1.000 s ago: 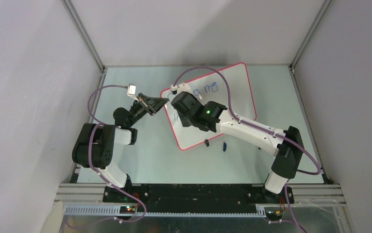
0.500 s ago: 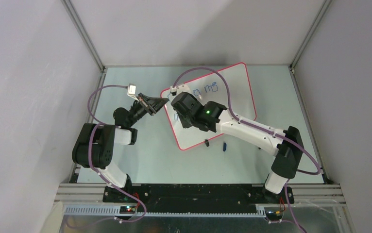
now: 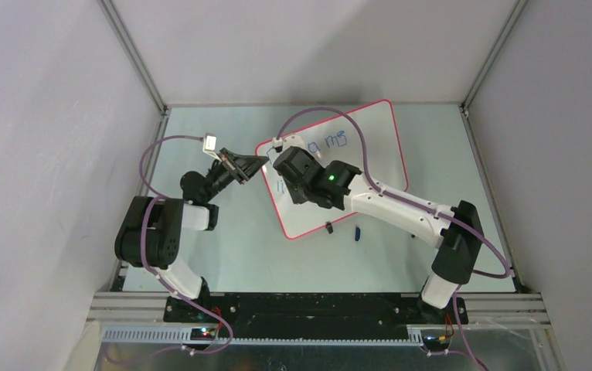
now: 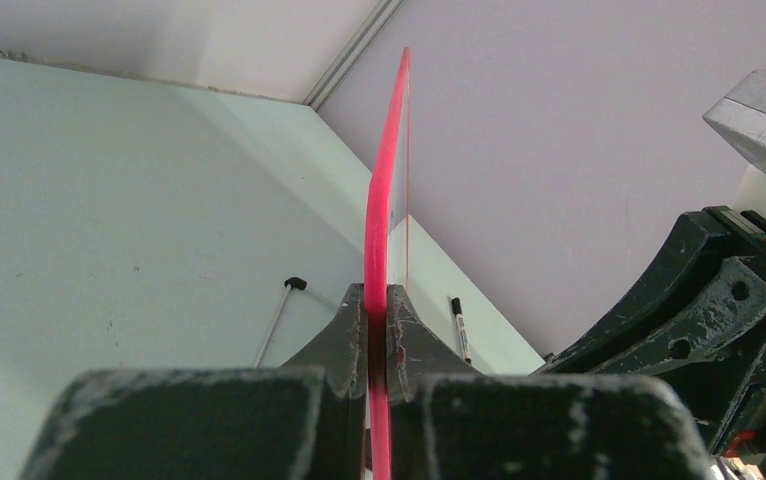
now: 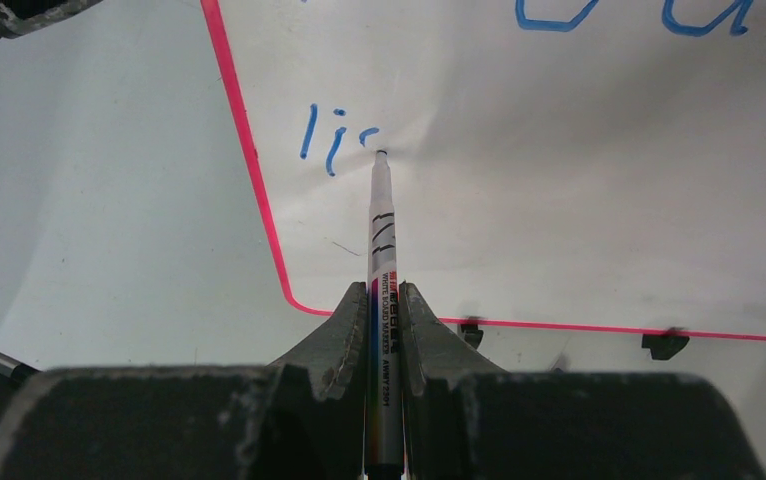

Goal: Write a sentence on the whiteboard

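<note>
The whiteboard [image 3: 374, 154] lies slanted on the table, white with a red-pink rim. My left gripper [image 3: 257, 165] is shut on its left edge; in the left wrist view the rim [image 4: 387, 200] runs edge-on between the jaws [image 4: 378, 300]. My right gripper [image 5: 386, 295] is shut on a whiteboard marker [image 5: 382, 240] and sits over the board's left part [image 3: 291, 171]. The marker's tip touches the board [image 5: 579, 200] just right of the blue strokes "li" that begin the sentence's second line [image 5: 331, 140]. Part of the first line [image 3: 330, 141] shows above my right wrist.
A small blue cap [image 3: 357, 232] lies on the table just below the board's near edge. Two black clip feet [image 5: 665, 343] stick out from that edge. Grey enclosure walls with metal posts [image 3: 134, 58] stand close on three sides.
My right wrist has shifted slightly over the board's left part with the marker. The left arm and the board have not moved.
</note>
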Controlling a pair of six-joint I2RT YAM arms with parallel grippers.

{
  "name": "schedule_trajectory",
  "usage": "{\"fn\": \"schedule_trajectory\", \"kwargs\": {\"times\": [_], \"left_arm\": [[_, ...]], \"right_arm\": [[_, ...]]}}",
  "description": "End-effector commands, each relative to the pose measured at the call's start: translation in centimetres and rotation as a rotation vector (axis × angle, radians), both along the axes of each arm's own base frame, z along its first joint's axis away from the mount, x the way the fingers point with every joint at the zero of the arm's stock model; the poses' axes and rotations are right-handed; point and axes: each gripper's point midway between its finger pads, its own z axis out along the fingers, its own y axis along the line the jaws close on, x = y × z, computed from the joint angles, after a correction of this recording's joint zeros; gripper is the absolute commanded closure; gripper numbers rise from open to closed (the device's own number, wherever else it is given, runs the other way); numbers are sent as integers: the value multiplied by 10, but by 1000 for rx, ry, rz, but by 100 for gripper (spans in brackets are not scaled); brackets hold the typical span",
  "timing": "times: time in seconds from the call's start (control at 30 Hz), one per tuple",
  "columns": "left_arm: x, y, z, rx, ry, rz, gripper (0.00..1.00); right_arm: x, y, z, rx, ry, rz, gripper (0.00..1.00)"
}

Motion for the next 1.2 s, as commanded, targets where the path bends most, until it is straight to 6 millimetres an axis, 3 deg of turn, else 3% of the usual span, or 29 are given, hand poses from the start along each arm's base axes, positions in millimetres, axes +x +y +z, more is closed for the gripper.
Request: {"fn": "schedule_trajectory", "kwargs": {"times": [0.0, 0.67, 1.17], "left_arm": [[-10, -5, 12, 42, -119, -15, 100], [-10, -4, 12, 42, -123, -13, 100], [-11, -5, 12, 43, -121, -15, 100]], "right_arm": [[11, -3, 15, 18, -48, -29, 100], [21, 8, 26, 40, -73, -23, 100], [8, 18, 10, 37, -14, 36, 100]]}}
